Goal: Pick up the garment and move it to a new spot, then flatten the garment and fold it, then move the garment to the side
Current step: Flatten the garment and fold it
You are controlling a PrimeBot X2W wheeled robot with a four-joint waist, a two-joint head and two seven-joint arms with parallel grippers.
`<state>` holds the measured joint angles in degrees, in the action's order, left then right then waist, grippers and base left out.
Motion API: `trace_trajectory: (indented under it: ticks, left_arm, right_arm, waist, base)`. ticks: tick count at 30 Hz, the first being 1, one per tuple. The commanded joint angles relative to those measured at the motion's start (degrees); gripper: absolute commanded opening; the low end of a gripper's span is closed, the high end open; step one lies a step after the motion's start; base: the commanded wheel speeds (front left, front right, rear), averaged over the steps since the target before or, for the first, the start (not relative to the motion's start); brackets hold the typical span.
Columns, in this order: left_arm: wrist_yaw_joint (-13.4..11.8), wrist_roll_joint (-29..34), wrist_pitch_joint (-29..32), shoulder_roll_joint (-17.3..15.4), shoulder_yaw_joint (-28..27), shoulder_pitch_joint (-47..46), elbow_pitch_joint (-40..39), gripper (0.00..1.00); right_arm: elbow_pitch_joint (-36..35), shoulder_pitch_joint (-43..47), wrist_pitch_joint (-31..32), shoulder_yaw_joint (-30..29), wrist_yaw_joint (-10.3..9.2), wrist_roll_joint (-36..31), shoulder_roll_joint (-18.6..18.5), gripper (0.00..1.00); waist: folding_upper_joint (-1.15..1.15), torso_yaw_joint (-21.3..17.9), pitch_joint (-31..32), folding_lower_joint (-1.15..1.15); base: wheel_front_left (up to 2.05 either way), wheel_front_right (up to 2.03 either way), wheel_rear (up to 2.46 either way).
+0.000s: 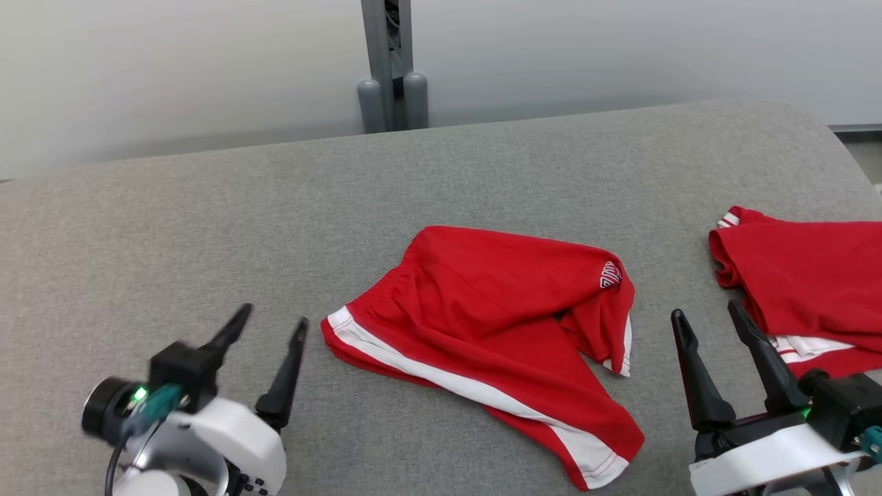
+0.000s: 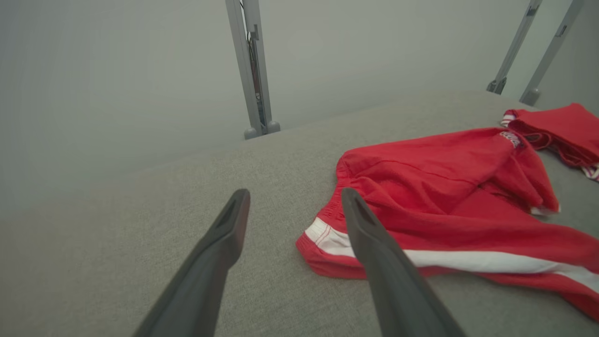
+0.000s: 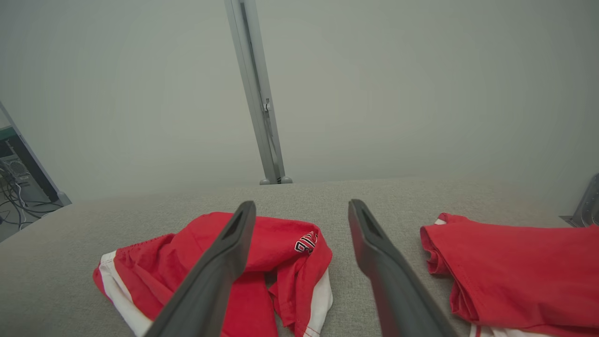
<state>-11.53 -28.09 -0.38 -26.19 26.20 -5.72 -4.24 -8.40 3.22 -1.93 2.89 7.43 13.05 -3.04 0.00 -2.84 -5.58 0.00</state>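
Note:
The garment (image 1: 496,324) is a pair of red shorts with white side stripes, lying rumpled in the middle of the grey padded table (image 1: 172,227); it also shows in the left wrist view (image 2: 449,201) and the right wrist view (image 3: 206,262). My left gripper (image 1: 272,324) stands open just left of its waistband corner, holding nothing. My right gripper (image 1: 710,317) is open too, between the shorts and a second red piece, with nothing between its fingers.
A second red garment (image 1: 806,282) with white trim lies folded at the table's right edge, also seen in the right wrist view (image 3: 519,267). A grey metal post (image 1: 389,65) rises behind the table's far edge. Bare grey surface spreads to the left.

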Motion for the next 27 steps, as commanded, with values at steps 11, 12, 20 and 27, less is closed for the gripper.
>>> trace_trajectory:
  ticks: [11,12,20,27]
  left_arm:
    - [14.57,-6.03,20.57,-6.87,5.77,-12.85,5.92,1.00]
    - [15.31,-5.85,21.38,-7.20,6.25,-13.93,6.83,1.00]
    - [18.41,-7.66,23.90,-8.37,9.63,-18.95,13.70,1.00]
    - [19.01,-9.19,23.23,-8.95,12.02,-20.99,15.87,0.04]
  right_arm:
    - [1.48,-1.05,-0.95,2.04,0.11,0.55,-0.03,1.00]
    - [1.74,-1.14,-1.24,2.18,0.11,0.64,-0.01,1.00]
    - [4.22,-1.79,-2.83,3.89,0.11,1.62,0.04,1.00]
    - [5.66,-1.98,-3.64,4.19,0.11,2.30,0.06,1.00]
  waist:
    - [0.00,-4.69,-4.16,0.00]
    - [0.00,-5.11,-4.59,0.00]
    - [0.00,-7.80,-7.14,0.00]
    - [0.00,-8.17,-7.69,0.00]
  base:
    - [0.00,0.00,0.00]
    - [0.00,0.00,0.00]
    - [0.00,0.00,0.00]
    - [0.00,0.00,0.00]
